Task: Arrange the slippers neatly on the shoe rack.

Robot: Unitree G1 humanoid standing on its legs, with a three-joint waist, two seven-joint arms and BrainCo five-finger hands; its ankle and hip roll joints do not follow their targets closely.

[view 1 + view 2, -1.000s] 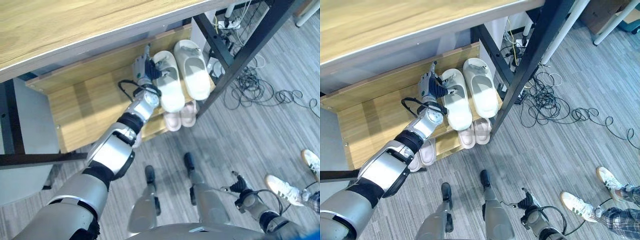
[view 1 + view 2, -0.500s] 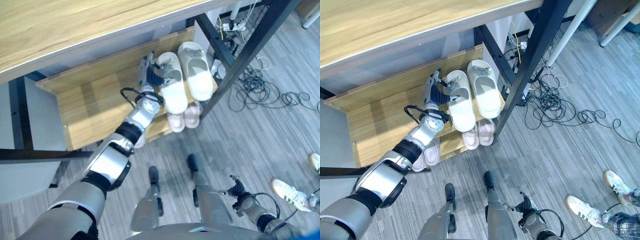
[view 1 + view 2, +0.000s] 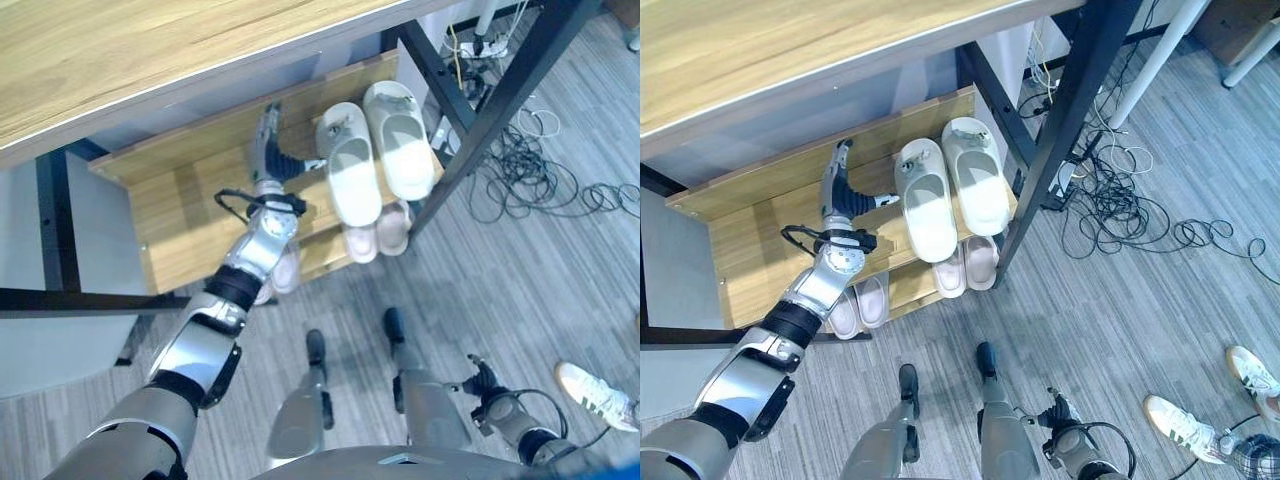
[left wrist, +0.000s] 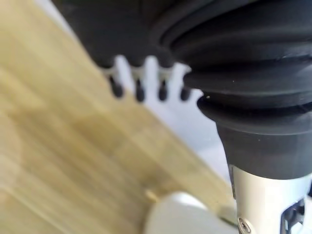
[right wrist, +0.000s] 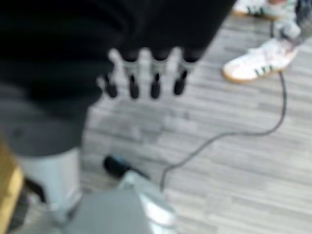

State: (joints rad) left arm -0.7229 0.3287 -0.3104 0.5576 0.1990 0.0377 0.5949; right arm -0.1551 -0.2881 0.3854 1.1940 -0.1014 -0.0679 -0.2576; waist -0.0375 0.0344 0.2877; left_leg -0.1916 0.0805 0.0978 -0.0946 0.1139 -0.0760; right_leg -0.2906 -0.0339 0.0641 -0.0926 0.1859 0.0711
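— Where are the slippers right now?

— A pair of white slippers (image 3: 368,155) lies side by side on the upper shelf (image 3: 190,200) of the wooden shoe rack, at its right end. The right one sits close to the shelf's right edge, beside the black post (image 3: 500,100) of the frame. Their heels reach the shelf's front edge.

— And the lower level?

— A pink pair (image 3: 380,232) pokes out under the white ones, and a second pale pair (image 3: 860,305) shows further left, under the left arm.

— What is the left hand doing?

— The left hand (image 3: 268,152) is over the upper shelf, just left of the white pair, with straight fingers (image 4: 139,85) and nothing in it. The thumb (image 3: 880,200) points toward the nearer white slipper; I cannot tell whether it touches.

— How much room is left on that shelf?

— Bare wood runs from the hand to the left side panel (image 3: 120,185), so most of the shelf's left part is open. Above, the edge of the light wooden surface (image 3: 150,50) overhangs the rack's back.

— The right hand?

— The right hand (image 3: 483,378) hangs low over the grey plank floor (image 3: 520,260), well away from the rack, fingers (image 5: 131,78) loose and straight, holding nothing. A tangle of cables (image 3: 540,170) lies on the floor right of the post, and a person's white sneakers (image 3: 1185,425) stand nearby.
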